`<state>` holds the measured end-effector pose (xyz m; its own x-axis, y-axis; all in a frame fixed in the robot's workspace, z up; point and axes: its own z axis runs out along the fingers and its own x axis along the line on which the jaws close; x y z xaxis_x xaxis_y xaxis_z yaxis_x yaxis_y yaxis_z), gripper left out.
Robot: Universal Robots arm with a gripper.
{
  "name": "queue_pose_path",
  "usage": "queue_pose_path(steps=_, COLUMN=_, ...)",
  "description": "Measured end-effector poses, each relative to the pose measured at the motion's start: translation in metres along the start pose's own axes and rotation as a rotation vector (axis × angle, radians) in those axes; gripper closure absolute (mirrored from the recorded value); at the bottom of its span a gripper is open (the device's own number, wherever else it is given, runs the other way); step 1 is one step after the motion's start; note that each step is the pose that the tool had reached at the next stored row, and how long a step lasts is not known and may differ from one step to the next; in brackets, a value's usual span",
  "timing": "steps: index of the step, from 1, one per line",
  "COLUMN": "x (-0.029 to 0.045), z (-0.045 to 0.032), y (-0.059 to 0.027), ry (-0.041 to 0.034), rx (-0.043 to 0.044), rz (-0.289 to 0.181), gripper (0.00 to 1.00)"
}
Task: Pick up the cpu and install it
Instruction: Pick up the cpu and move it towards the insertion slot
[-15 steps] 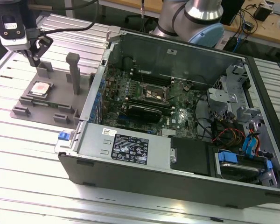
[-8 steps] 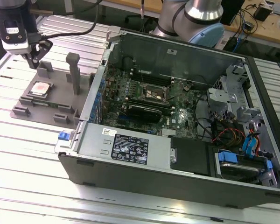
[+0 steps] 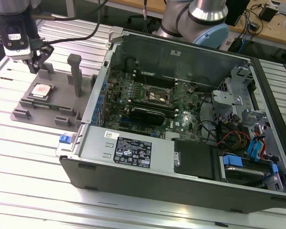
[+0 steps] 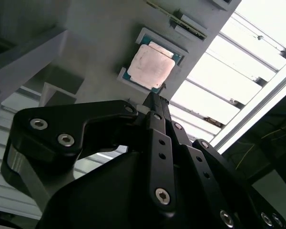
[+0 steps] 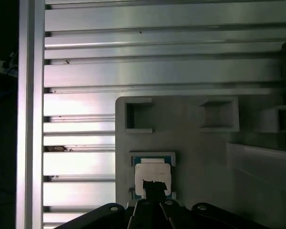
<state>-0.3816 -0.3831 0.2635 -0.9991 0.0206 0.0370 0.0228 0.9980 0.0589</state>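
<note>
Hand (image 3: 36, 64) clenched, fingertips pressed together with nothing between them. It hangs over the grey fixture tray (image 3: 52, 112), at the exterior view's left. In both wrist views the closed tips (image 4: 154, 97) (image 5: 154, 183) line up with one edge of the cpu (image 4: 150, 67). From the exterior view the hand looks clear of the chip, though contact cannot be told for sure.

The cpu (image 3: 40, 90) lies flat in its square nest on the tray, silver plate up, pale rim showing (image 5: 152, 171). Not lifted.

An upright grey post (image 3: 75, 74) stands on the same tray, towards the computer. The tray rests on the slatted aluminium surface (image 3: 28, 162).

Just beside the tray, at the exterior view's right, lies the open computer case (image 3: 181, 157). Its motherboard socket (image 3: 157, 97) is exposed in the middle of the board, well apart from the cpu.
</note>
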Motion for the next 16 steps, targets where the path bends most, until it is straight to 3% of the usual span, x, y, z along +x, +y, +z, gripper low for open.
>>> queue_pose_path(steps=12, x=-0.0015, z=0.0036, y=-0.0014, ry=0.0052, rx=0.0001, rz=-0.001, gripper=0.89)
queue_pose_path(steps=16, x=-0.0017, z=0.0061, y=-0.0018, ry=-0.0012, rx=0.0, rz=-0.002, gripper=0.89)
